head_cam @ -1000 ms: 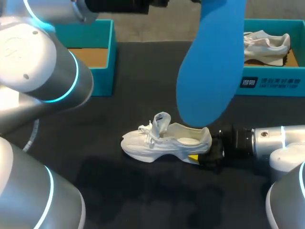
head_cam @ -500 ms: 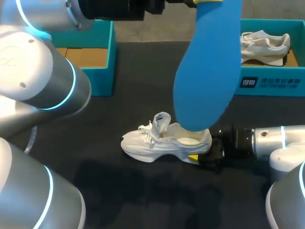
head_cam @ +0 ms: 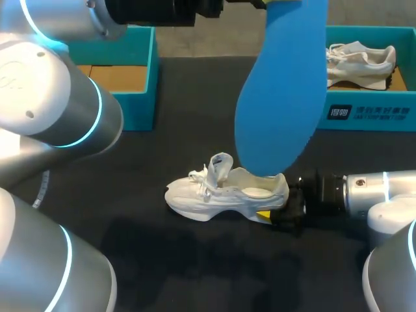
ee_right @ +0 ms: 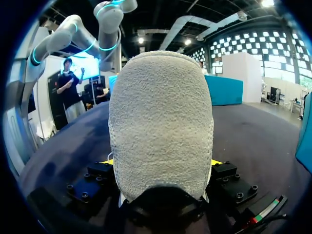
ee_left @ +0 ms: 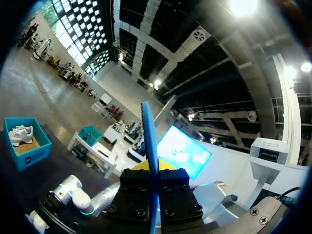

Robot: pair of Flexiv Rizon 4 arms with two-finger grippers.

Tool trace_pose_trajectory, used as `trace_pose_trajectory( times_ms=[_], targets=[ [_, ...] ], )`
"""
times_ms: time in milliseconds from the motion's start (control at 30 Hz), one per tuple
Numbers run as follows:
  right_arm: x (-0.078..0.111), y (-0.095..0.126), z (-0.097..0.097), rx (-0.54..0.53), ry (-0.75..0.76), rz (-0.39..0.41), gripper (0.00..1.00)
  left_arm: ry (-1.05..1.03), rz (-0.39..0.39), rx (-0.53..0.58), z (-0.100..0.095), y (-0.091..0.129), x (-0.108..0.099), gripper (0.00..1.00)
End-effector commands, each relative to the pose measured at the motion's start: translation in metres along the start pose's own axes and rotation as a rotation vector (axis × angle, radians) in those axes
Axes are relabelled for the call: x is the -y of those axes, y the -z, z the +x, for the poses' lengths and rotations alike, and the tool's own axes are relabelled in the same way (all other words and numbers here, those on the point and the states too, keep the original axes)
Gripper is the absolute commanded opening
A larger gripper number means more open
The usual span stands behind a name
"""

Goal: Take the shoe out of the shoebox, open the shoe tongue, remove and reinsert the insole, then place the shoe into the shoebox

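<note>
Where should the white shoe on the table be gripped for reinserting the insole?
By the heel, from behind, as the right gripper has it: the shoe stands upright, toe pointing away, so this leaves the opening clear for the insole.

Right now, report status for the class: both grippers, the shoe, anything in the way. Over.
Left gripper shut on flat blue foam insole, held aloft. Right gripper shut on heel of white lace-up sneaker, upright on black table. Nothing blocking sneaker's opening.

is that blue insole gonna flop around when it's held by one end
Probably only a little: the blue insole hangs nearly straight from the left gripper. Edge-on it looks thin, so likely light and bendable when pushed into the white sneaker.
</note>
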State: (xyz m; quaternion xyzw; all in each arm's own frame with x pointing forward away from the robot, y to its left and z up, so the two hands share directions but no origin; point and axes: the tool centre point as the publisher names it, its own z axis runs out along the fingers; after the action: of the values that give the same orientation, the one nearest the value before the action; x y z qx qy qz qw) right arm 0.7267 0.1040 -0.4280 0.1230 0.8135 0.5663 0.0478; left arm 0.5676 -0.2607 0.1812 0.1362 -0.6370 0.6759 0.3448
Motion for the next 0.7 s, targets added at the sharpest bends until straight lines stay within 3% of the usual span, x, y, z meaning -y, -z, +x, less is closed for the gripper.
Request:
trace_pose_trajectory(
  times_ms=[33, 333, 700],
  targets=[
    [-0.001, -0.001, 0.001, -0.006, -0.009, 0.02, 1.0, 0.001, 0.0, 0.003, 0.0, 0.0, -0.001, 0.0],
    [-0.008, 0.019, 0.004, 0.041, -0.005, 0.074, 1.0, 0.001, 0.0, 0.003, 0.0, 0.0, -0.001, 0.0],
    [-0.011, 0.052, 0.0, 0.087, 0.013, 0.249, 1.0, 0.001, 0.0, 0.003, 0.0, 0.0, -0.001, 0.0]
  ],
)
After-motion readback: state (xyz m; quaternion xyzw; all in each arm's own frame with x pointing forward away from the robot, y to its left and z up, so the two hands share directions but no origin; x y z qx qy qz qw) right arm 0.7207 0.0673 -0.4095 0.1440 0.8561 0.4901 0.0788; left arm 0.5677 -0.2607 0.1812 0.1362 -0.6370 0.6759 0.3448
